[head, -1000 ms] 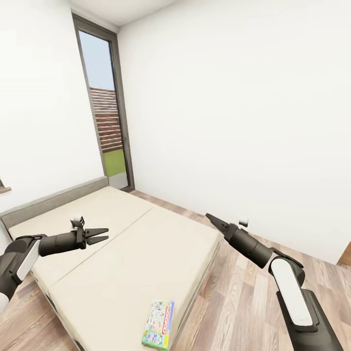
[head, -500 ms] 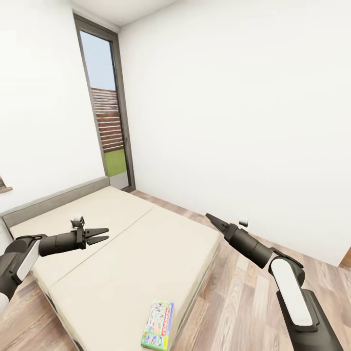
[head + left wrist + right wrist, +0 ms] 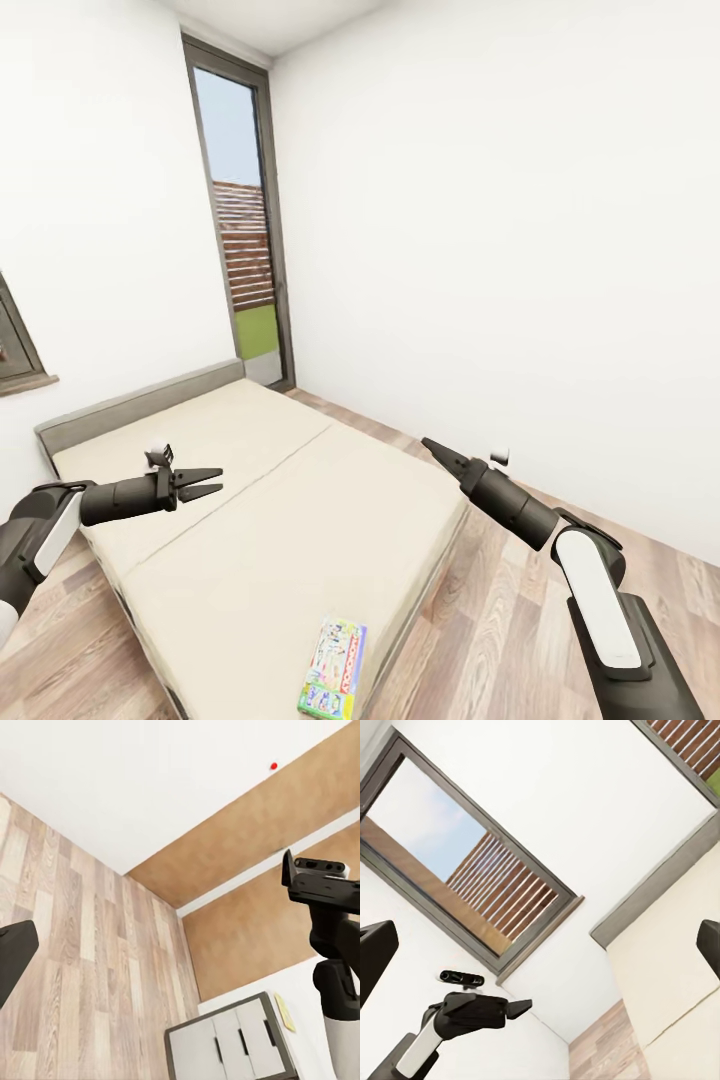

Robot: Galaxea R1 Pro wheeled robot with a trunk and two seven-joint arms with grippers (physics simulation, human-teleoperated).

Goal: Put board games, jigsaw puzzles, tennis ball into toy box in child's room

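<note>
From the head camera I saw the bed (image 3: 250, 500) ahead and one board game (image 3: 334, 670) lying flat at its near corner, its long axis running roughly away from me, the near end cut off by the frame edge. It sat below and between both arms, nearer the right gripper (image 3: 432, 447), whose fingers were spread wide open; the left gripper (image 3: 212, 481) hung spread and empty over the mattress. The left wrist camera showed plank floor, a grey cabinet (image 3: 229, 1046) (purpose unclear) and the right gripper (image 3: 313, 874). The right wrist camera showed a window (image 3: 472, 870), with my left gripper (image 3: 519, 1006) below.
</note>
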